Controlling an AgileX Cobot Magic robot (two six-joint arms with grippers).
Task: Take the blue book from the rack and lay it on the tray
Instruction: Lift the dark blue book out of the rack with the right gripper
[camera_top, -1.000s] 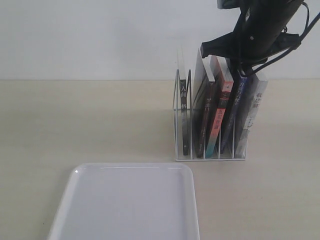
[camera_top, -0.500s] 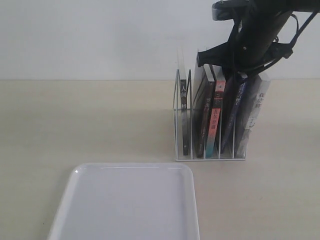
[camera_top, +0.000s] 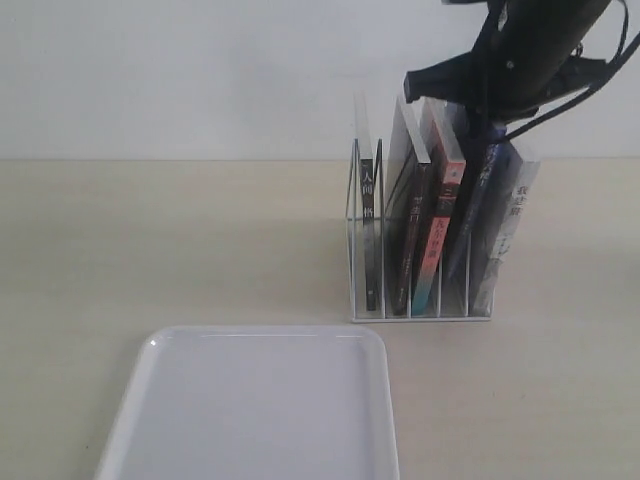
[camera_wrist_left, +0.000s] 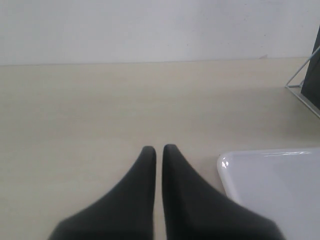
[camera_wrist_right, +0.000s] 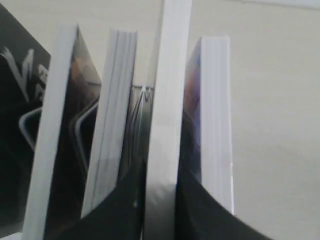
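The white wire rack (camera_top: 420, 318) stands right of centre with several upright books. In its fourth slot leans the blue book (camera_top: 478, 200), navy spine outward. My right gripper (camera_top: 482, 125) comes down from above and is shut on that book's top edge. In the right wrist view both dark fingers (camera_wrist_right: 187, 192) press the sides of the blue book's white page edge (camera_wrist_right: 167, 100), the right gripper (camera_wrist_right: 162, 170) astride it. The white tray (camera_top: 260, 400) lies empty at the front left. Beside the tray's corner (camera_wrist_left: 275, 185), my left gripper (camera_wrist_left: 159, 148) hovers low over the table, shut and empty.
A red-and-teal-spined book (camera_top: 437, 230) and a dark book (camera_top: 412, 230) stand left of the blue one. A pale book (camera_top: 505, 225) stands right of it, close to my fingers. A thin dark book (camera_top: 369, 230) fills the first slot. The wall runs behind.
The right arm dipped toward the rack and then rose back up and right. The blue book now sits slightly higher in its slot. The left gripper shows no movement.
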